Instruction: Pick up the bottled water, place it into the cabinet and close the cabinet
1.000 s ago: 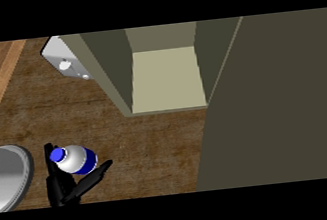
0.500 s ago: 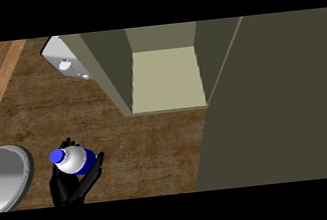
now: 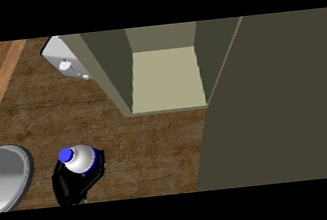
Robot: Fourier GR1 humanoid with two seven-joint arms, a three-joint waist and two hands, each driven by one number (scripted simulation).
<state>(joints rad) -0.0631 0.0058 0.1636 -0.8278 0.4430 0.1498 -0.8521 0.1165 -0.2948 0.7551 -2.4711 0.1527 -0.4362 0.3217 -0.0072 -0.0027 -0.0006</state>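
Where left hand (image 3: 70,186) curls, bottled water (image 3: 80,158) looks domed

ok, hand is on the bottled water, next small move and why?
Probably a short straight lift. The left hand looks curled round the bottled water, which stands upright on the counter. The cabinet is open, up and right in the view, so clear the counter first.
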